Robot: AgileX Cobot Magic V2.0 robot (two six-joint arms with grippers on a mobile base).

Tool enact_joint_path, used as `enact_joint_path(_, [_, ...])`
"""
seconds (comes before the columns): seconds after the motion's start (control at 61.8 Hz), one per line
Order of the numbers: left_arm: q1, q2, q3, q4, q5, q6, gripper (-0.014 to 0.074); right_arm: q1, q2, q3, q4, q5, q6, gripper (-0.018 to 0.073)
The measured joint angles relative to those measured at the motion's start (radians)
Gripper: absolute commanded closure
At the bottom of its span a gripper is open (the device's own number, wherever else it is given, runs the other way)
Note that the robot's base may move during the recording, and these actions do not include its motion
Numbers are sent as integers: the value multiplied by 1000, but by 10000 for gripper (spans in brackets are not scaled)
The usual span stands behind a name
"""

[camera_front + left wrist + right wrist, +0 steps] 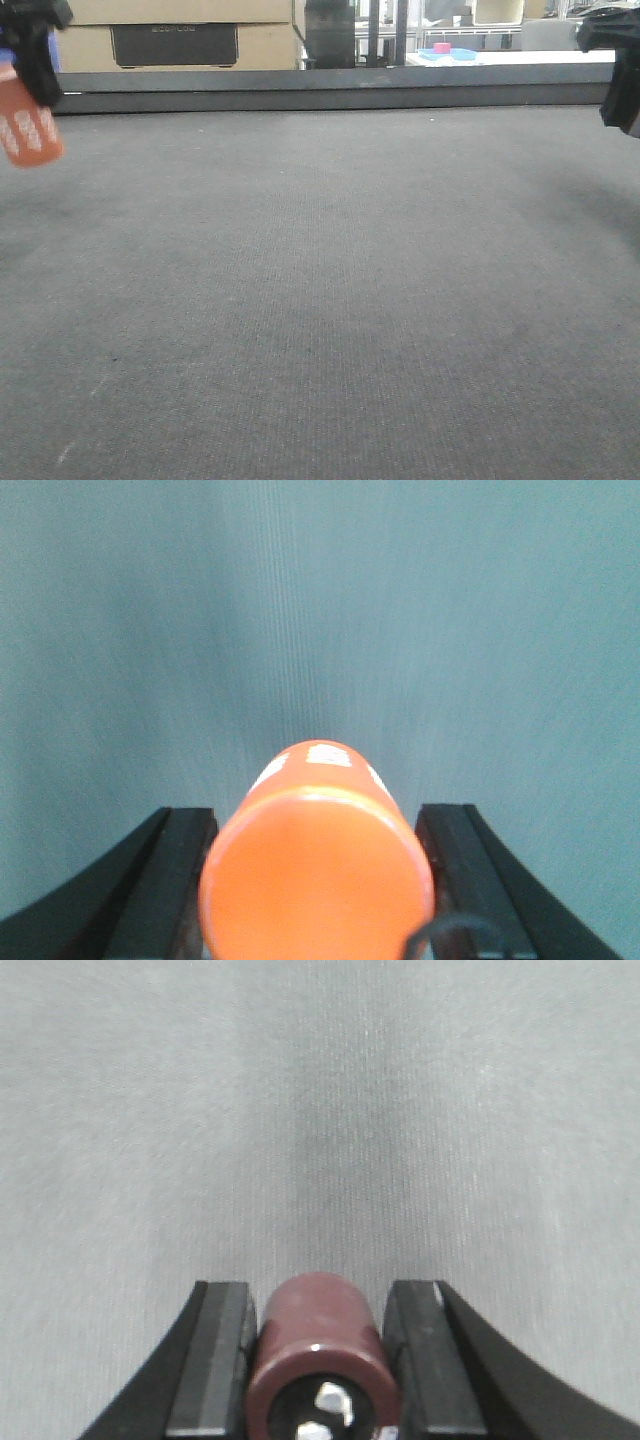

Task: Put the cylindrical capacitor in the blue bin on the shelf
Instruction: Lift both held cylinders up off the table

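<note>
Front view: left gripper (35,70) in top left corner, clamped on orange cylinder (30,125) with white markings, above grey mat (320,300). Right gripper (620,80) at top right edge, its grip not visible here.

Left wrist view: orange cylinder end-on, pinched between both black fingers (165,880).

Right wrist view: fingers closed in snug on maroon cylindrical capacitor (320,1350), metal terminal facing camera, mat beneath.
</note>
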Motion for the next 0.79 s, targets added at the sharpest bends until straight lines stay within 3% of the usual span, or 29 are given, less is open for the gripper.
enact_joint_path(0.388, [0, -367, 507, -46, -502, 2, 707, 36, -338, 407, -18, -432, 0, 721])
enact_joint_path(0.792, [0, -856, 688, -51, -567, 2, 707, 96, -654, 487, -24, -458, 0, 721])
